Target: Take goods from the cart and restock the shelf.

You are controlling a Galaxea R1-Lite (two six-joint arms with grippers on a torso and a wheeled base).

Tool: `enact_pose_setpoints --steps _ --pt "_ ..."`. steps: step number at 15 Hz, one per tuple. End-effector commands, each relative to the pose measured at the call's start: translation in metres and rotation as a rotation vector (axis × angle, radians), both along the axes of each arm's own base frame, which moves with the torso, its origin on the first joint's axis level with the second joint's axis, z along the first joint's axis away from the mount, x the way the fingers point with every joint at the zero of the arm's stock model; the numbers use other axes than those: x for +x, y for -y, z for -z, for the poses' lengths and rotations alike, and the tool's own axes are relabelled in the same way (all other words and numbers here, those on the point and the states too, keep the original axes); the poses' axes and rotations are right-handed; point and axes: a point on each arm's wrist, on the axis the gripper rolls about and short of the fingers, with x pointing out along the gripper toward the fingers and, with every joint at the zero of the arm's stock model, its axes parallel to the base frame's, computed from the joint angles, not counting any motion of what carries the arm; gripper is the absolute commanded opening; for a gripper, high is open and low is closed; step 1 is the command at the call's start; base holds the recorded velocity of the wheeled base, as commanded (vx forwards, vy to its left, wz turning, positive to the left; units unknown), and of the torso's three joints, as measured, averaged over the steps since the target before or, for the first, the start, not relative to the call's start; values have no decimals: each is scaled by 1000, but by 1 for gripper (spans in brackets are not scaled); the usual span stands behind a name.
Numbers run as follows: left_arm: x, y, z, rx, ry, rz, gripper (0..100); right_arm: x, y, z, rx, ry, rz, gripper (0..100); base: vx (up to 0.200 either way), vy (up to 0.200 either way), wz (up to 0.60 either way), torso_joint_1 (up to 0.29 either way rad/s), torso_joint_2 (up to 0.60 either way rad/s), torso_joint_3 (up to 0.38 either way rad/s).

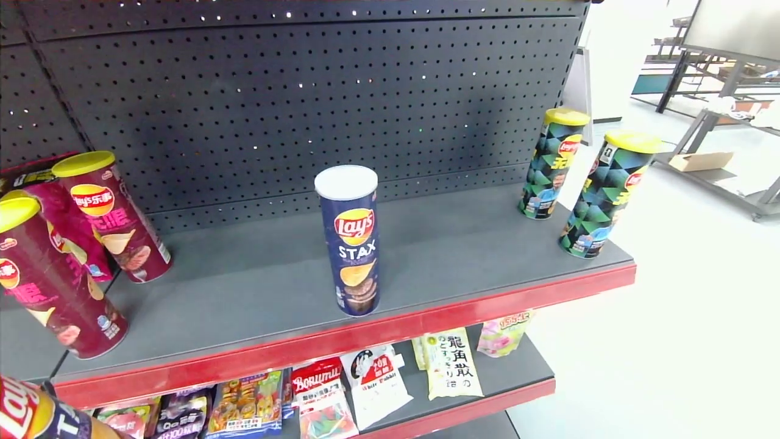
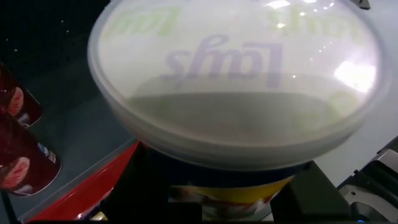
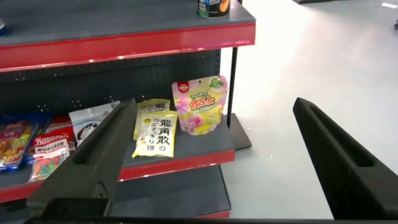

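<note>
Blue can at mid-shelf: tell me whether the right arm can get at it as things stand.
Probably yes. The right gripper is open and empty; the blue can stands alone near the front edge of the shelf. The gripper faces the lower shelf, so it would have to rise first.

Right gripper point(image 3: 214, 109) hangs with fingers spread wide; left gripper point(image 2: 230, 194) clamps a chip can point(image 2: 236, 81).

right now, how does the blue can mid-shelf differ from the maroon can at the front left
Colour: the blue can has a white lid; the maroon can has a yellow lid. Company: the blue can stands alone near the front of the shelf; the maroon can has another maroon can behind it. Both are tall tubes standing on the same grey shelf.
</note>
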Motion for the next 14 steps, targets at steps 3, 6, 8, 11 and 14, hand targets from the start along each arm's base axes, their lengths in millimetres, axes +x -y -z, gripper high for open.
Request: enact_pose_setpoints --steps 3,6,8,11,14 --pt "9 1 -4 7 -32 -35 0 0 0 0 -1 -2 -1 100 0 0 0 0 0 0" --pt "24 2 -12 -10 -52 -58 0 0 0 0 1 0 2 100 0 0 0 0 0 0" --pt "50 7 -20 -15 -44 -57 0 0 0 0 1 0 2 100 0 0 0 0 0 0" --pt "76 11 -21 -11 -50 -50 0 0 0 0 1 0 2 100 0 0 0 0 0 0" --pt "102 15 -23 -11 -52 -50 0 0 0 0 1 0 2 100 0 0 0 0 0 0"
